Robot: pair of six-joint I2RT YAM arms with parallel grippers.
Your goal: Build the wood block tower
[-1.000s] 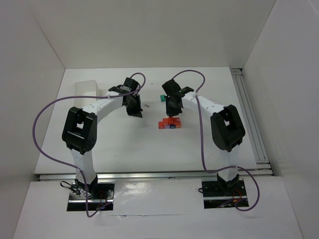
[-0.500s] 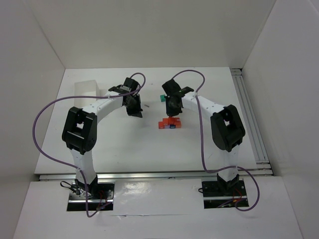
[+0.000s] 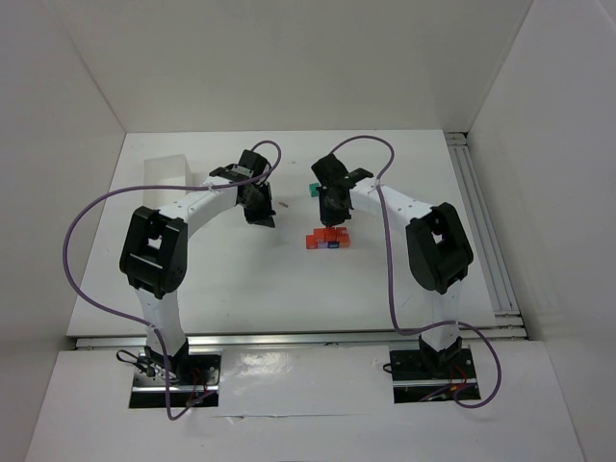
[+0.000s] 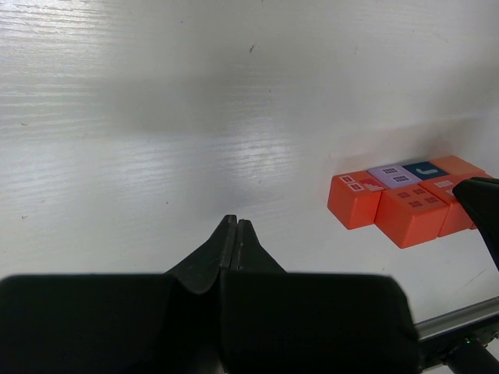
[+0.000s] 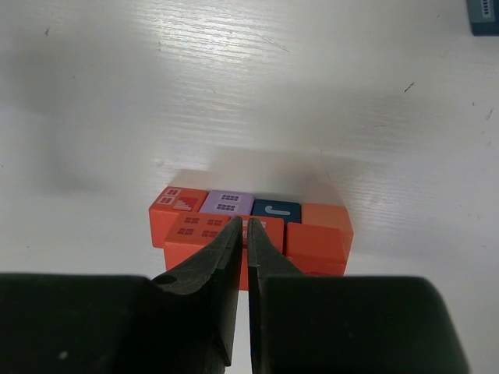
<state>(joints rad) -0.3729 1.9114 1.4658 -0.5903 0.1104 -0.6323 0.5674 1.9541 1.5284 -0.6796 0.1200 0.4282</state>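
The wood blocks of the tower (image 3: 325, 241) lie mid-table. In the right wrist view a row of red (image 5: 178, 201), purple (image 5: 227, 203), dark blue (image 5: 276, 210) and orange (image 5: 326, 216) cubes has three orange-red cubes (image 5: 204, 230) stacked on top of it. My right gripper (image 5: 249, 224) hovers over those three, shut, with nothing between its fingers. A lone teal cube (image 3: 314, 191) sits behind the right gripper. My left gripper (image 4: 235, 222) is shut and empty above bare table, left of the blocks (image 4: 394, 195).
A white tray (image 3: 164, 171) stands at the back left. A metal rail (image 3: 481, 221) runs along the table's right edge. White walls close in the table on three sides. A bluish cube (image 5: 483, 15) shows at the right wrist view's top right corner.
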